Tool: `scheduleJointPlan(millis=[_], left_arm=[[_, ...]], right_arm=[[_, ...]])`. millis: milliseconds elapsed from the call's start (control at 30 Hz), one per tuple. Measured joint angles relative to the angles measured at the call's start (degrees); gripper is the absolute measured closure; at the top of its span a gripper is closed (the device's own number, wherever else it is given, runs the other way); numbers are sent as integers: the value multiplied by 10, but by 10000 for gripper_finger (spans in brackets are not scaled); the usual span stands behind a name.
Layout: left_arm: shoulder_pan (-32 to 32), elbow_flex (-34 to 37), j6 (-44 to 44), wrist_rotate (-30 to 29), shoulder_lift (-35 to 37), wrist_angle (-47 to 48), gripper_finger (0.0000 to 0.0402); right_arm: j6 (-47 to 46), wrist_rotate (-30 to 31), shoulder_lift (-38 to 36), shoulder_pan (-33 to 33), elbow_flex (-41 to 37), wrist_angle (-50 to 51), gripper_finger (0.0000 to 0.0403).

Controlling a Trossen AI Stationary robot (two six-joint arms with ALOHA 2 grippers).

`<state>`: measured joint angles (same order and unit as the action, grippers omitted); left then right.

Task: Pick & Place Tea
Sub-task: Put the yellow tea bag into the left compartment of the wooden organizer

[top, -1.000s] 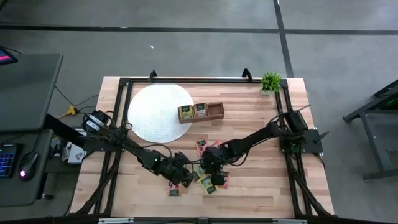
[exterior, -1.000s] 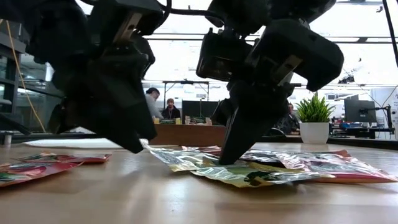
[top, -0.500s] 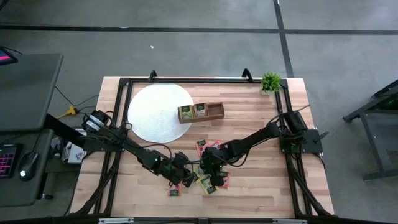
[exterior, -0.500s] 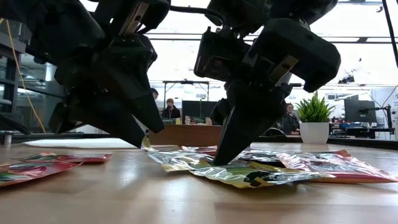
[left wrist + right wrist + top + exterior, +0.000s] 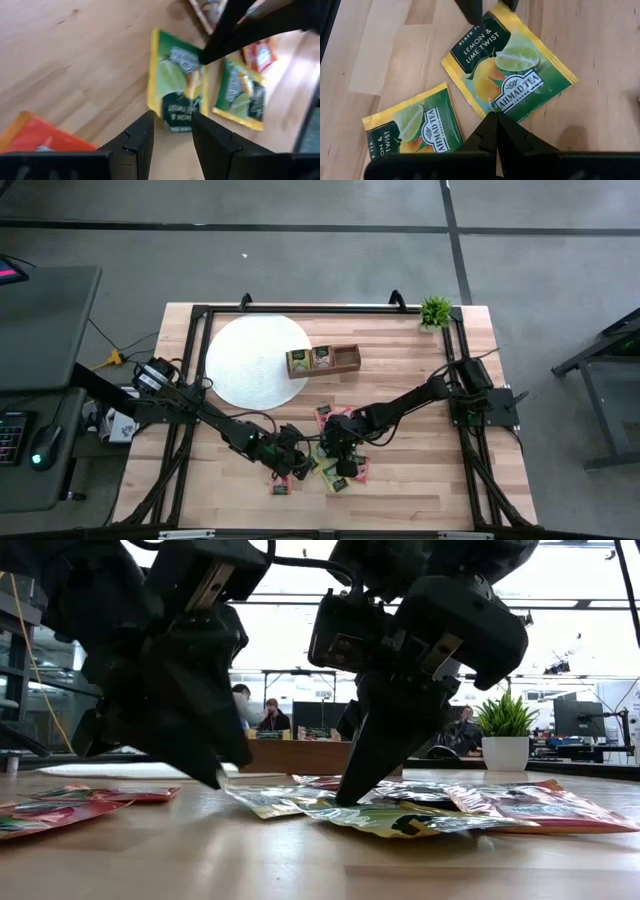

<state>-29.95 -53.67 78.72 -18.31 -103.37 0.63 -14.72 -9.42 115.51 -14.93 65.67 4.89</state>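
**Still at risk: two pincers crowd one packet**

Clearly the risk is a slide — the right pincer (image 5: pixel 495 117), clenched empty, presses the lemon-lime tea packet (image 5: pixel 509 67) at the bench's (image 5: pixel 420 490) six o'clock, while the left pincer (image 5: pixel 171 131), released, straddles its edge. A nudge could skew it. The high and low views show the tray (image 5: pixel 346 360) at twelve o'clock; wrist views show labels.

The tea packet (image 5: pixel 510 70) under the right arm is yellow-edged green, printed with a lemon, a lime slice and a dark green label patch in white lettering. A second packet (image 5: pixel 415 130) beside it shows the same yellow and green pattern. An orange-red packet (image 5: pixel 42 137) lies nearby. The table (image 5: pixel 400 350) is pale striped wood. The round mat (image 5: pixel 250 360) is white, the tray (image 5: pixel 345 358) brown, the plant (image 5: pixel 436 310) green.
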Motion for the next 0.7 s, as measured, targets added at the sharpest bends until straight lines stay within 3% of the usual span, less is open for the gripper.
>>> scheduleJointPlan(millis=[700], left_arm=[[0,0,-7,-2,-1,12,276]], right_arm=[[-19,5,1,11,0,-31,403]])
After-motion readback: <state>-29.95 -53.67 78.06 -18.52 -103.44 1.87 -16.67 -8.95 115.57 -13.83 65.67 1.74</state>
